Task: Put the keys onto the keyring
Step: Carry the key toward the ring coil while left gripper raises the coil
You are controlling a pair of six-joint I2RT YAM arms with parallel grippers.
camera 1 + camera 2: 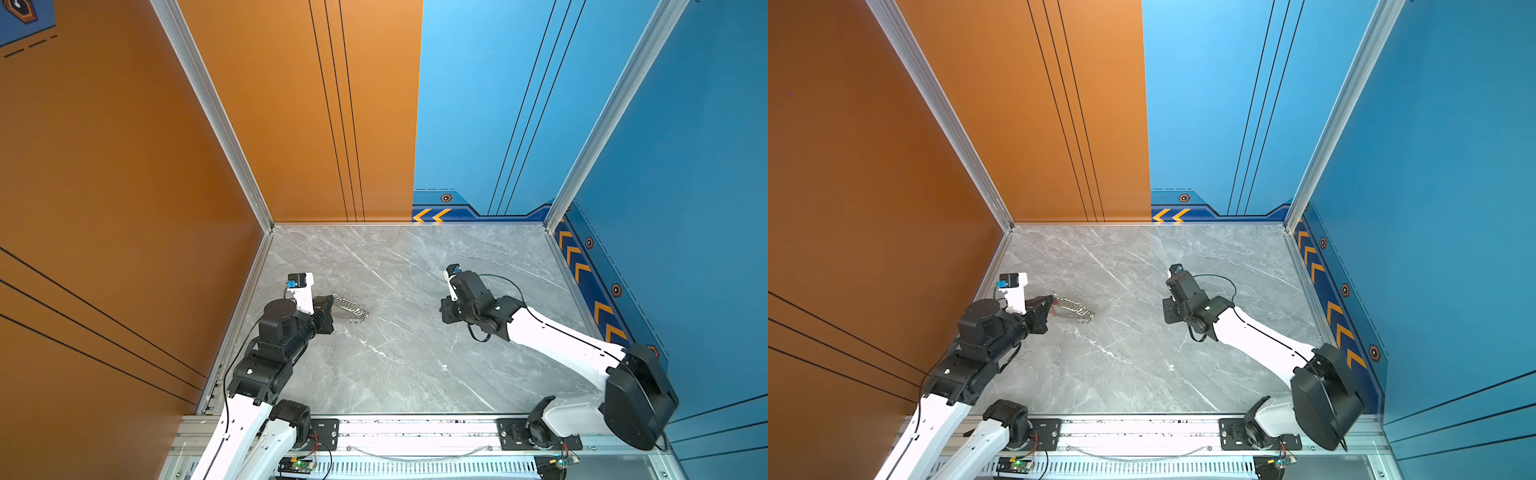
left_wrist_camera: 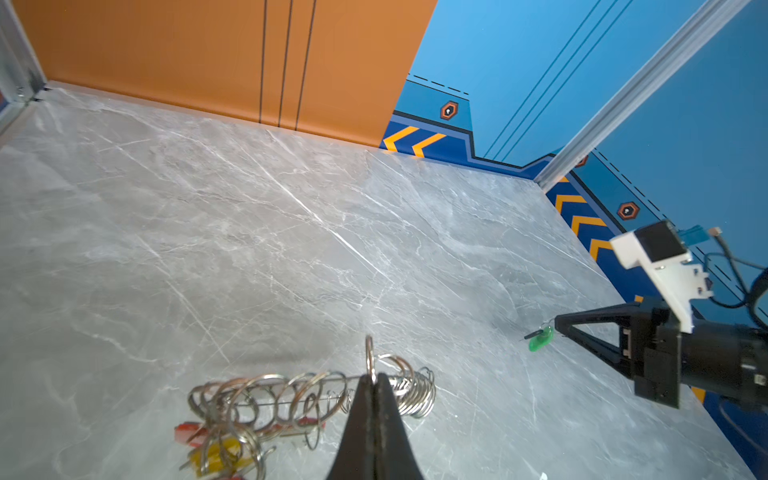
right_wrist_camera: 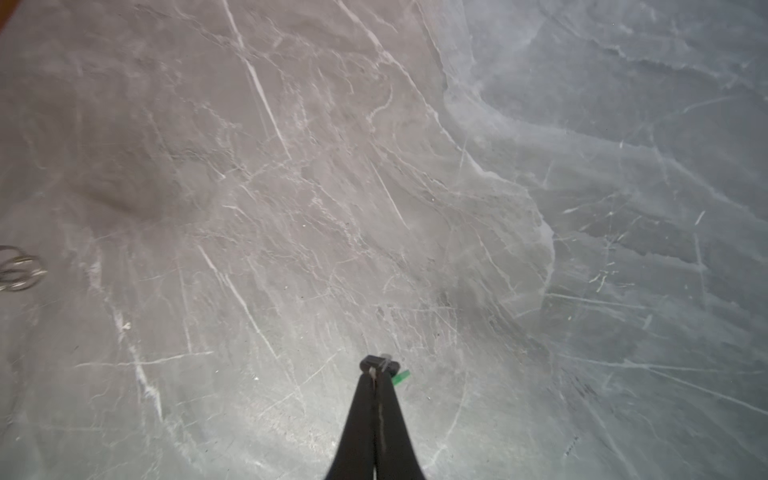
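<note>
While both arms reach in from the aluminium rail [image 1: 415, 428] along the front edge, I see each pair of jaws pressed fully together. The left gripper [image 2: 372, 380] pinches one upright silver ring of the keyring [image 2: 307, 395]. The keyring's row of wire rings hangs above the grey marble-look worktop [image 1: 415, 365], near its left edge and about midway back. A red-tagged key [image 2: 189, 432] and a yellow-tagged key [image 2: 216, 453] lie among the rings at one end.

Well apart, in the right half, the right gripper [image 3: 376, 370] clamps a green-tagged key [image 2: 540, 338] at its tips. Open marble runs between the two grippers and on to the far edge.

Beyond it an orange wall [image 1: 291, 124] meets a blue wall [image 1: 478, 104]. Yellow chevrons [image 1: 432, 215] and hexagon badges [image 1: 446, 198] line the blue base, and I cannot read the badges' marks.
</note>
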